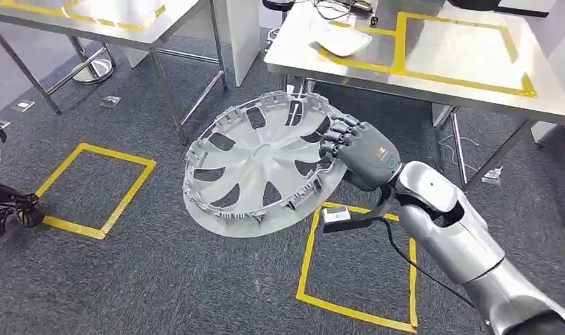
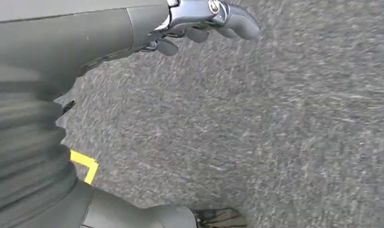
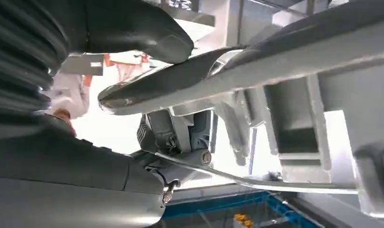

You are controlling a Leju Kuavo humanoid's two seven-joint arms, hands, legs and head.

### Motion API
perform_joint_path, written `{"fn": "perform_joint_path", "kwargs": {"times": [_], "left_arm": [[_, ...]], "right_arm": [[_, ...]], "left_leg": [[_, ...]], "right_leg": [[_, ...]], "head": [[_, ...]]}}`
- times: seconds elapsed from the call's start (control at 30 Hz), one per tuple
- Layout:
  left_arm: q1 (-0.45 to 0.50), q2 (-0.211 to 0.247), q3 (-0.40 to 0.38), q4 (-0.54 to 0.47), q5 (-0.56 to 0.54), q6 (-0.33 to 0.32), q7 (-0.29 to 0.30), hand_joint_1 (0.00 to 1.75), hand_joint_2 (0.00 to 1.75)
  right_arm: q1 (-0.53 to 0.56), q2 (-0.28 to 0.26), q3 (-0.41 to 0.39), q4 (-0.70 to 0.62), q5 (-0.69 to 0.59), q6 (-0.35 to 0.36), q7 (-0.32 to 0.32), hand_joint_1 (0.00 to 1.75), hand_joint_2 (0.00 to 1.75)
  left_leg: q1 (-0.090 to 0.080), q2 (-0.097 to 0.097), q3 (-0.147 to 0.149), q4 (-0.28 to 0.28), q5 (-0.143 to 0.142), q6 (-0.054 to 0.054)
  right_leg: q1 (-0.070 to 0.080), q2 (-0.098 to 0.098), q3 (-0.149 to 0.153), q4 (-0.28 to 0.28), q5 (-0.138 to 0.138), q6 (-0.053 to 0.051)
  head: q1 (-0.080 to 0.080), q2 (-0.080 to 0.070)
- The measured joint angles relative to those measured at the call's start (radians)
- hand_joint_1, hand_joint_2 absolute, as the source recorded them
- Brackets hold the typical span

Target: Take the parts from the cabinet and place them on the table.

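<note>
Here one silver wheel cover [image 1: 262,164] hangs tilted above the carpet, short of the steel table [image 1: 433,66], its rim clamped by the right robot hand [image 1: 356,150]. The left robot hand [image 2: 213,19] dangles, fingers curled on nothing.

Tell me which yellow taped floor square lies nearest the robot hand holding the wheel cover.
The square directly beneath the right robot hand; the other floor square lies far left.
</note>
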Motion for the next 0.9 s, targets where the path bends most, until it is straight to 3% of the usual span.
{"fn": "perform_joint_path", "kwargs": {"times": [0.03,0.07,0.1,0.13,0.17,0.27,0.3,0.33,0.37,0.4,0.43,0.47,0.5,0.57,0.63,0.67,0.7,0.73,0.8,0.83,0.87,0.9], "left_arm": [[0.000,0.001,0.000,-0.002,0.000,0.000,0.000,0.00,1.75],[0.001,0.002,0.000,-0.002,0.000,0.000,0.000,0.00,1.75],[0.000,0.001,0.000,-0.002,-0.001,0.000,0.000,0.00,1.75],[-0.002,0.001,0.001,-0.002,-0.002,-0.002,0.001,0.00,1.75],[-0.004,0.001,0.001,-0.002,-0.003,-0.002,0.001,0.00,1.75],[-0.004,0.001,0.001,-0.001,-0.004,-0.002,0.002,0.00,1.75],[-0.002,0.001,0.001,-0.001,-0.004,-0.002,0.003,0.00,1.75],[-0.001,0.001,0.001,-0.001,-0.005,-0.002,0.005,0.00,1.75],[-0.001,0.002,0.001,-0.002,-0.005,-0.002,0.005,0.00,1.75],[-0.001,0.002,0.001,-0.002,-0.006,-0.002,0.005,0.00,1.75],[-0.001,0.002,0.001,-0.002,-0.008,-0.002,0.005,0.00,1.75],[0.001,0.002,0.001,-0.001,-0.009,-0.002,0.006,0.00,1.75],[0.000,0.002,0.001,0.000,-0.010,-0.002,0.006,0.00,1.75],[0.001,0.002,0.001,-0.001,-0.010,-0.002,0.007,0.00,1.75],[0.000,-0.002,0.002,-0.001,-0.010,-0.002,0.006,0.00,1.75],[-0.002,-0.001,0.002,-0.002,-0.010,-0.002,0.005,0.00,1.75],[-0.003,-0.001,0.002,-0.002,-0.010,-0.002,0.004,0.00,1.75],[-0.003,-0.001,0.002,-0.002,-0.010,-0.002,0.004,0.00,1.75],[0.000,0.000,0.002,-0.002,-0.010,-0.001,0.005,0.00,1.75],[0.001,0.000,0.002,-0.002,-0.010,-0.001,0.006,0.00,1.75],[0.001,0.000,0.002,-0.002,-0.010,-0.002,0.006,0.00,1.75],[0.000,-0.001,0.002,-0.002,-0.010,-0.002,0.006,0.00,1.75]], "right_arm": [[0.000,0.001,-0.004,0.000,-0.001,0.001,0.001,1.75,1.75],[0.002,0.002,-0.009,0.000,-0.001,0.001,0.001,1.75,1.75],[0.002,0.002,-0.012,0.000,0.000,0.004,0.002,1.75,1.75],[0.002,0.002,-0.014,0.000,0.000,0.005,0.006,1.75,1.75],[0.001,0.003,-0.017,0.000,0.002,0.005,0.010,1.75,1.75],[0.009,0.009,-0.024,0.000,0.003,0.005,0.010,1.75,1.75],[0.015,0.011,-0.024,0.000,0.003,0.005,0.011,1.75,1.75],[0.021,0.011,-0.026,0.000,0.004,0.006,0.011,1.75,1.75],[0.024,0.011,-0.027,0.000,0.005,0.006,0.010,1.75,1.75],[0.024,0.012,-0.029,0.000,0.006,0.007,0.010,1.75,1.75],[0.024,0.012,-0.029,0.000,0.006,0.007,0.008,1.75,1.75],[0.025,0.013,-0.030,0.000,0.006,0.007,0.010,1.75,1.75],[0.025,0.014,-0.032,0.000,0.006,0.008,0.011,1.75,1.75],[0.030,0.018,-0.040,0.000,0.007,0.008,0.011,1.75,1.75],[0.034,0.017,-0.047,0.000,0.008,0.008,0.010,1.75,1.75],[0.035,0.017,-0.049,-0.001,0.008,0.008,0.009,1.75,1.75],[0.035,0.017,-0.052,-0.001,0.008,0.008,0.010,1.75,1.75],[0.035,0.018,-0.053,-0.001,0.008,0.008,0.010,1.75,1.75],[0.038,0.019,-0.054,0.000,0.007,0.008,0.010,1.75,1.75],[0.040,0.019,-0.054,0.000,0.008,0.008,0.010,1.75,1.75],[0.044,0.019,-0.055,0.000,0.008,0.008,0.010,1.75,1.75],[0.048,0.019,-0.057,0.000,0.008,0.008,0.010,1.75,1.75]], "left_leg": [[-0.001,0.012,0.006,-0.005,-0.011,-0.005],[-0.001,0.017,0.015,0.016,-0.002,-0.011],[-0.001,0.021,0.024,0.013,-0.006,-0.017],[0.001,0.018,0.022,0.021,-0.018,-0.024],[0.003,0.004,0.009,0.055,-0.035,-0.028],[0.006,-0.008,-0.114,0.251,-0.123,-0.038],[0.008,-0.009,-0.147,0.290,-0.130,-0.040],[0.008,-0.010,-0.156,0.278,-0.106,-0.041],[0.009,-0.012,-0.147,0.230,-0.062,-0.041],[0.010,-0.019,-0.123,0.156,-0.007,-0.042],[0.014,-0.043,-0.094,0.067,0.054,-0.044],[0.020,-0.088,-0.081,0.021,0.064,-0.044],[0.016,-0.095,-0.082,0.017,0.008,-0.035],[0.013,-0.079,-0.069,0.018,0.043,-0.020],[0.023,-0.055,-0.057,0.008,0.048,-0.006],[0.020,-0.046,-0.050,0.003,0.046,-0.001],[0.019,-0.033,-0.045,0.002,0.042,0.005],[0.017,-0.022,-0.042,0.002,0.038,0.008],[0.014,0.005,-0.034,0.003,0.026,0.010],[0.013,0.017,-0.029,0.003,0.020,0.010],[0.013,0.029,-0.020,0.003,0.013,0.009],[0.012,0.040,-0.010,0.003,0.005,0.008]], "right_leg": [[0.002,0.009,0.008,-0.005,0.011,-0.001],[-0.005,0.026,0.016,-0.017,0.032,-0.007],[-0.006,0.034,0.029,-0.016,0.031,-0.012],[-0.010,0.041,0.040,-0.019,0.033,-0.018],[-0.011,0.047,0.045,-0.019,0.030,-0.024],[-0.012,0.077,0.047,-0.018,0.022,-0.032],[-0.012,0.090,0.049,-0.017,0.019,-0.031],[-0.013,0.103,0.052,-0.016,0.016,-0.028],[-0.016,0.115,0.056,-0.013,0.011,-0.025],[-0.019,0.126,0.060,-0.009,0.006,-0.020],[-0.022,0.136,0.064,-0.006,-0.001,-0.015],[-0.022,0.146,0.065,-0.002,-0.006,-0.009],[-0.023,0.159,0.059,0.002,-0.006,-0.004],[-0.024,0.179,0.055,0.000,-0.012,0.011],[-0.025,0.197,0.057,-0.001,-0.015,0.022],[-0.018,0.132,0.046,0.023,-0.025,0.025],[-0.016,0.088,0.014,0.083,-0.053,0.031],[-0.017,0.070,-0.029,0.159,-0.084,0.034],[-0.019,0.061,-0.113,0.290,-0.113,0.036],[-0.019,0.060,-0.127,0.296,-0.097,0.036],[-0.019,0.058,-0.115,0.255,-0.057,0.034],[-0.018,0.053,-0.081,0.176,-0.005,0.029]], "head": [[-0.001,0.000],[-0.002,0.000],[-0.001,0.000],[-0.001,0.000],[-0.004,0.000],[-0.005,0.000],[-0.006,0.000],[-0.005,0.000],[-0.005,0.000],[-0.005,0.000],[-0.005,0.000],[-0.005,0.000],[-0.005,0.000],[-0.007,0.000],[-0.006,0.000],[-0.002,0.000],[0.002,0.000],[0.002,0.000],[0.002,0.000],[0.002,0.000],[0.002,0.000],[0.002,0.000]]}}
